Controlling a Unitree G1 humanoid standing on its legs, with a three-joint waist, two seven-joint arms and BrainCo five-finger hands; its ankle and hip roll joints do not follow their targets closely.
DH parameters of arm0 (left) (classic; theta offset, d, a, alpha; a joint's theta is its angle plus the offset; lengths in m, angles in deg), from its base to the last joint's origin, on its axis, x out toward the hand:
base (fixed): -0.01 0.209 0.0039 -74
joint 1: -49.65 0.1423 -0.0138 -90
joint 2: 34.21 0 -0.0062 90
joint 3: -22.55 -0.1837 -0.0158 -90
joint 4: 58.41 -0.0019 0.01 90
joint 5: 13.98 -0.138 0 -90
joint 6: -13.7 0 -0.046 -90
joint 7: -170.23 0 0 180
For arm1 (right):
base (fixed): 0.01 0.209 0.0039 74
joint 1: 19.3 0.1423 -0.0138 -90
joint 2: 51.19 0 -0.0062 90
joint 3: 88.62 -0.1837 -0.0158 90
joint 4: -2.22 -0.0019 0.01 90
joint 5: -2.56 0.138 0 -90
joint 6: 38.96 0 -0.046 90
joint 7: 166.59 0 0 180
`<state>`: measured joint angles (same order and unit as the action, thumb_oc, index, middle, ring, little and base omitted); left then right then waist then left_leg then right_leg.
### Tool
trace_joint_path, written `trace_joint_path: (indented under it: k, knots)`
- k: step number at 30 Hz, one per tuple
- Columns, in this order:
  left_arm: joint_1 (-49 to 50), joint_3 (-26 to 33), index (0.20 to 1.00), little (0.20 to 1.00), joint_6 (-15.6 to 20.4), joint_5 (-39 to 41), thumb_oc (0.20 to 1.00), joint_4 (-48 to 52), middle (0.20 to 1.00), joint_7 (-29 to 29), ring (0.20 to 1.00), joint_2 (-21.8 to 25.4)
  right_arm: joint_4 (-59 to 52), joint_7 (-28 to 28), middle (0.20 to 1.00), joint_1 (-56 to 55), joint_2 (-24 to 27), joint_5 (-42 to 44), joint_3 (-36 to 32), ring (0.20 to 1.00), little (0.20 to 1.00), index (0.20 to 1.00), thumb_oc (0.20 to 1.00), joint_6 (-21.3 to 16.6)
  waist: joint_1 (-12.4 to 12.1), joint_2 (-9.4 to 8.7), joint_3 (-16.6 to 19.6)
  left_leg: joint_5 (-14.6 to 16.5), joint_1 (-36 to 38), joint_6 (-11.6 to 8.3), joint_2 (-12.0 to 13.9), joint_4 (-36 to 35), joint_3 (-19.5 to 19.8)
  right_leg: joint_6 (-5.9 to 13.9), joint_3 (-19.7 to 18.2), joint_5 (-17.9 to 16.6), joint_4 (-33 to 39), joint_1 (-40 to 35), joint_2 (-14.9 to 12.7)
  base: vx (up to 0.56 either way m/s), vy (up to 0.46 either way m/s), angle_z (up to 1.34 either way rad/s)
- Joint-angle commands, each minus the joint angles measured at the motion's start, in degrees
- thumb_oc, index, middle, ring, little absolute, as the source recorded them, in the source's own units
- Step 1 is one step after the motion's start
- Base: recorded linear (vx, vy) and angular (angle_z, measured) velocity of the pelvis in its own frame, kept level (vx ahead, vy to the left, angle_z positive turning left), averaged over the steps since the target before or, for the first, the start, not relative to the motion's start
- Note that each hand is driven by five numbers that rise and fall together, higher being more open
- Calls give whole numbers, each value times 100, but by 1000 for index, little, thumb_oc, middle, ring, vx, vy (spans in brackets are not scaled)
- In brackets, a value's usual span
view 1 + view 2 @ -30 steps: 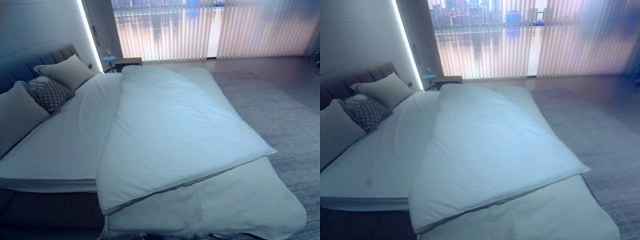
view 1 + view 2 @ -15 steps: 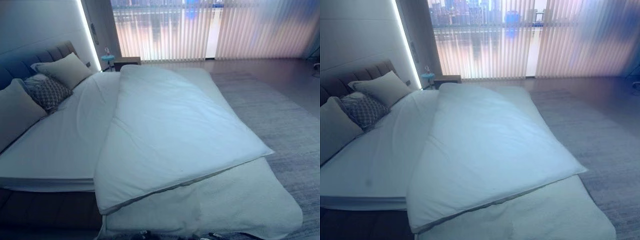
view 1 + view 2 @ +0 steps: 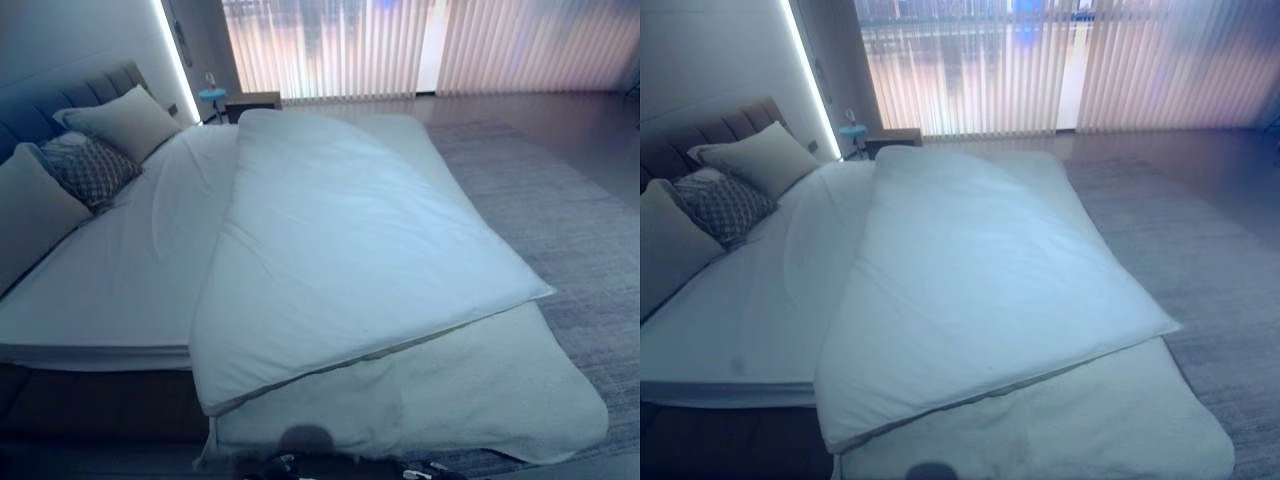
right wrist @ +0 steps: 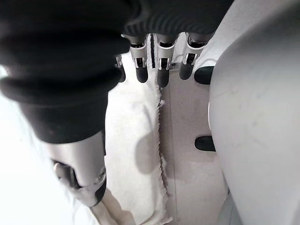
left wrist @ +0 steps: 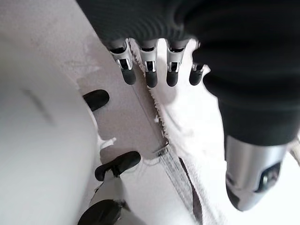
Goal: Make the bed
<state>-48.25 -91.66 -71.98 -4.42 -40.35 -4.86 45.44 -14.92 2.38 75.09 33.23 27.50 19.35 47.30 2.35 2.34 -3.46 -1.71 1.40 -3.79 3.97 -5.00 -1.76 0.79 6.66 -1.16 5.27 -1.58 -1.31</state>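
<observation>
One white duvet [image 3: 340, 250] lies folded, askew across the bed [image 3: 110, 290].

We see a thick white duvet [image 3: 350, 250] folded back across the wide white-sheeted bed [image 3: 110, 290], three pillows [image 3: 95, 165] beside the padded headboard [image 3: 60, 95].

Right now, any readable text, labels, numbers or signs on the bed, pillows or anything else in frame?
None readable.
White folded duvet: plain, no print.
White bed sheet: plain.
Grey diamond-patterned cushion: woven pattern, no lettering.
Beige pillow: plain.
Left hand and right hand, fingers relaxed: no legible markings.
</observation>
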Motion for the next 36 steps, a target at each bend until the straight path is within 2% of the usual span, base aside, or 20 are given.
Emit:
trace_joint_path:
  k: [1,3,4,7,14,20,25,36]
  knots:
    - [-869,309,1000,1000,176,1092,1000,-245,1000,-199,1000,-174,177,77,1000,338,-342,359,184,1000,1000,1000,1000,-166,87,-368,-317,29,-263,103,-135,0,-70,570,5,-10,-27,200,-379,-116,-17,-6]
    - [-1182,516,1000,1000,281,2143,1000,1,1000,-388,1000,-214,-37,146,1000,491,-346,639,297,1000,1000,1000,1000,-219,104,-444,-646,-59,-486,91,-111,77,-77,537,-5,-6,-326,543,-349,-210,-23,-2]
    - [-1305,507,1000,1000,292,2256,1000,24,1000,-453,1000,-227,-93,186,1000,566,-337,732,361,1000,1000,1000,1000,-229,113,-459,-762,-81,-612,79,-90,120,-82,520,-21,8,-486,731,-338,-267,-19,-5]
    - [-1829,774,1000,1000,304,3365,1000,236,1000,-520,1000,-197,-435,319,1000,800,-317,1135,481,1000,1000,1000,1000,-268,186,-517,-1086,-173,-1077,52,-35,275,-131,524,-36,70,-931,1359,-275,-220,-9,-18]
    - [-2746,1406,1000,1000,504,4775,1000,780,1000,-778,1000,-174,-1384,343,1000,950,-51,1539,606,1000,1000,1000,1000,-301,412,-657,-1576,96,-2404,25,-107,1628,-167,545,-61,123,-1725,2419,-304,-157,-3,0]
    - [-3279,1947,1000,1000,730,5595,1000,1143,1000,-819,1000,-133,-2156,343,1000,858,74,1827,610,1000,1000,1000,1000,-328,626,-713,-1588,359,-3465,10,17,2546,-211,545,-51,338,-2593,3435,-380,-80,-4,-5]
    - [-3520,2196,1000,1000,858,6071,1000,1364,1000,-776,1000,-132,-2680,431,1000,755,123,1975,686,1000,1000,1000,1000,-381,713,-783,-1560,508,-4010,10,108,3018,-170,498,-48,431,-2949,3987,-349,-19,-10,-2]
    - [-4248,2567,1000,1000,1192,6728,1000,1510,1000,-824,1000,9,-2940,552,1000,709,86,2035,806,1000,1000,1000,1000,-440,848,-857,-1512,575,-4529,18,155,3231,-113,483,-46,419,-3041,4485,-277,-2,1,-5]
